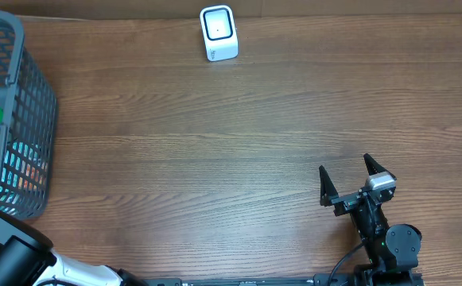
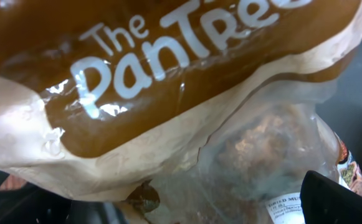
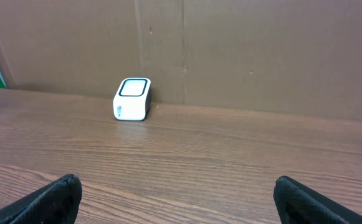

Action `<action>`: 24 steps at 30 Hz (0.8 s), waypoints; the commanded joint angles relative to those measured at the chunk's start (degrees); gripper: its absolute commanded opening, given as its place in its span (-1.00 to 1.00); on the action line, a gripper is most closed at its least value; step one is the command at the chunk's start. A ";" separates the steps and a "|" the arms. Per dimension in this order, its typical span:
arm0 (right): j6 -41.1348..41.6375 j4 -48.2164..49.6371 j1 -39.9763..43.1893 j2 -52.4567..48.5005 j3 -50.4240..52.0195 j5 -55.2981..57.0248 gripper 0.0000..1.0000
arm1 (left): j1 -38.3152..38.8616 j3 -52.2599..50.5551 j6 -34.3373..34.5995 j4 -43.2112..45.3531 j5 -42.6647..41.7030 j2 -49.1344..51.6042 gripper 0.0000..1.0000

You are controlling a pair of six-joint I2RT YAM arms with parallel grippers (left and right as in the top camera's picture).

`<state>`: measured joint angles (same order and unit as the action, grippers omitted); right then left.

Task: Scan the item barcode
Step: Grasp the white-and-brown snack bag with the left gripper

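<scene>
The left gripper (image 2: 187, 208) is spread wide in the basket (image 1: 32, 103), close over the pouch (image 2: 168, 93). Only one finger (image 2: 339, 199) is seen, and whether the pouch is touched cannot be told. The right gripper (image 1: 344, 165) is also spread and empty, well apart from the basket. The scanner (image 1: 219, 33) stands at the far table edge, to the right of the basket. The pouch is best taken by the left arm, which is much nearer. Its long axis cannot be judged.
</scene>
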<state>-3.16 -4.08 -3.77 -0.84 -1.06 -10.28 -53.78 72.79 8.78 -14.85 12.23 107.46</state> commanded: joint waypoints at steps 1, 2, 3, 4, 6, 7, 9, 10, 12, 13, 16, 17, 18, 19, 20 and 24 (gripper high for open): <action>0.26 0.35 0.26 0.68 0.61 -0.28 1.00 | -0.28 0.85 -0.44 0.90 -0.74 3.76 0.99; 0.26 0.35 0.26 0.68 0.61 -0.28 1.00 | -0.20 0.85 -0.44 1.42 -1.07 4.79 0.99; 0.26 0.35 0.26 0.68 0.61 -0.28 1.00 | -0.17 0.85 -0.44 1.66 -1.55 5.38 1.00; 0.26 0.35 0.26 0.68 0.61 -0.28 0.99 | -0.15 0.85 -0.37 2.08 -2.16 6.32 1.00; 0.26 0.35 0.26 0.68 0.61 -0.28 1.00 | -0.15 0.85 -0.39 3.17 -4.02 7.65 1.00; 0.26 0.35 0.26 0.68 0.61 -0.28 1.00 | -0.15 0.85 -0.42 3.69 -4.83 8.11 0.99; 0.26 0.35 0.26 0.68 0.61 -0.28 1.00 | -0.09 0.85 -0.42 4.83 -5.97 8.74 0.87; 0.26 0.35 0.26 0.68 0.61 -0.28 1.00 | 0.04 0.85 -0.42 5.35 -6.36 8.85 0.77; 0.26 0.35 0.26 0.68 0.61 -0.28 1.00 | 0.26 0.85 -0.42 6.40 -6.38 8.92 0.47; 0.26 0.35 0.26 0.68 0.61 -0.28 1.00 | 0.44 0.85 -0.42 6.91 -6.38 8.92 0.33; 0.26 0.35 0.26 0.68 0.61 -0.28 1.00 | 0.74 0.85 -0.48 7.63 -6.34 8.90 -0.20; 0.26 0.35 0.26 0.68 0.61 -0.31 1.00 | 0.85 0.85 -0.48 7.63 -6.32 8.90 -0.43; 0.26 0.35 0.26 0.68 0.61 -0.28 1.00 | 0.96 0.87 -0.48 7.63 -6.32 8.90 -0.62; 0.26 0.35 0.26 0.68 0.61 -0.28 1.00 | 1.07 0.87 -0.48 7.63 -6.32 8.87 -0.75; 0.26 0.35 0.26 0.68 0.61 -0.31 1.00 | 1.16 0.87 -0.48 7.56 -6.32 8.74 -0.92; 0.26 0.35 0.26 0.68 0.61 -0.28 1.00 | 1.62 0.87 -0.46 6.40 -6.32 6.84 -0.92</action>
<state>-3.14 -4.05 -3.79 -0.84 -1.06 -10.28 -52.86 73.80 8.80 -7.29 5.61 114.19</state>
